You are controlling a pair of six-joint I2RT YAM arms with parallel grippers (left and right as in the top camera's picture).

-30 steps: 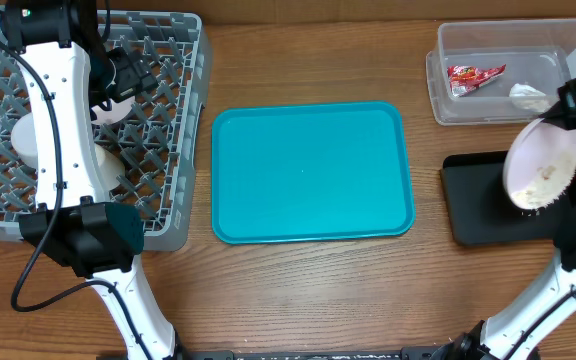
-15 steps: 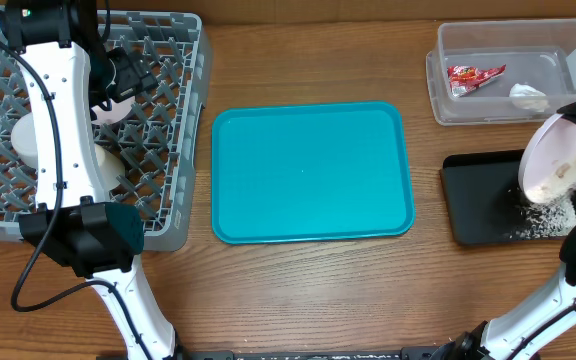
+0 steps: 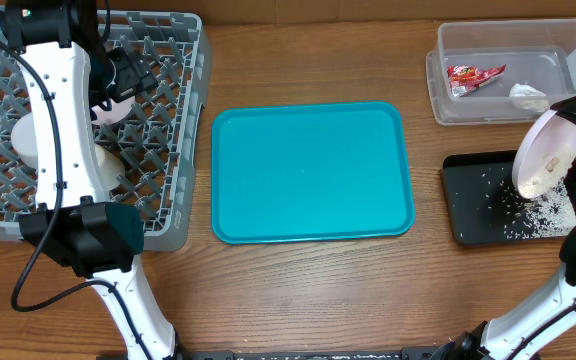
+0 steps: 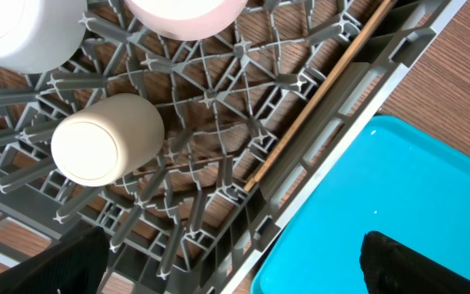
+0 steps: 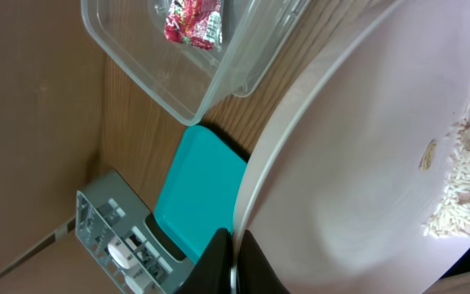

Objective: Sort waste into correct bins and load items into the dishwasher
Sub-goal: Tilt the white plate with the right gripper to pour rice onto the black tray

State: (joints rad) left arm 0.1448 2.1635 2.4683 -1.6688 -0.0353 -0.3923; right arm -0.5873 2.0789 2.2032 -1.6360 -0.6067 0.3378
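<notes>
Plate [image 3: 546,155], pinched at its rim by the closed right gripper [image 5: 233,255], tilts over the black bin [image 3: 468,205] dumping rice crumbs [image 3: 548,212]; next it likely goes to the dish rack [image 3: 200,90], where the left gripper [image 4: 235,265] hangs open.

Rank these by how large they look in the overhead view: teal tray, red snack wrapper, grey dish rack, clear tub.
Largest to smallest:
1. grey dish rack, though cropped and partly hidden by an arm
2. teal tray
3. clear tub
4. red snack wrapper
</notes>
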